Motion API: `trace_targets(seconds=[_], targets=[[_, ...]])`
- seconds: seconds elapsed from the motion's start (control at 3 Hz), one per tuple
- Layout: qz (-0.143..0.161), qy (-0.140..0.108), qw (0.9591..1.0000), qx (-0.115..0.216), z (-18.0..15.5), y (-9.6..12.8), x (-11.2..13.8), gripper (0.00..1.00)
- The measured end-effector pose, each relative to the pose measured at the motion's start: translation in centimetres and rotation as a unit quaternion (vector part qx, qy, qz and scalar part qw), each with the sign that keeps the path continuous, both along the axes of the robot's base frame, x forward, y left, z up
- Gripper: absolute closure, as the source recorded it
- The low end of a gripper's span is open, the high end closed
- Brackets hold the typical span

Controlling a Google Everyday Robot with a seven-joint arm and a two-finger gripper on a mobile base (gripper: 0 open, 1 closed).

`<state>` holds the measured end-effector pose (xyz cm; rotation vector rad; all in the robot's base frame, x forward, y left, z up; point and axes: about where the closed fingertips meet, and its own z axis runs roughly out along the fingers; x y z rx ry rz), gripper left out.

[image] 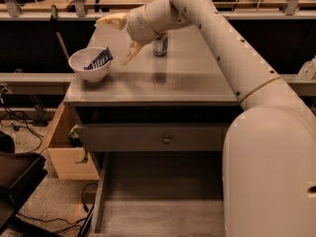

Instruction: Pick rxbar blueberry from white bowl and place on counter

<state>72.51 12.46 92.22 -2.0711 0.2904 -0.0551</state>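
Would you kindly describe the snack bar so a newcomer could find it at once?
On the grey counter above the drawer, a white bowl stands near the left edge, the open gripper hanging to its right. The rxbar blueberry leans inside the bowl: a flat dark-blue wrapper poking over the rim, unlike the round can farther back.
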Motion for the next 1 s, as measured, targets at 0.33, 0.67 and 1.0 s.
trace_targets(seconds=[0.33, 0.67, 1.0], targets=[[0.003, 0.003, 1.0000, -0.004, -0.09, -0.23, -0.29, 0.47], [0.007, 0.005, 0.9999, -0.006, -0.11, -0.31, -0.45, 0.69], [0.010, 0.009, 0.9999, -0.008, -0.20, -0.37, -0.64, 0.68]])
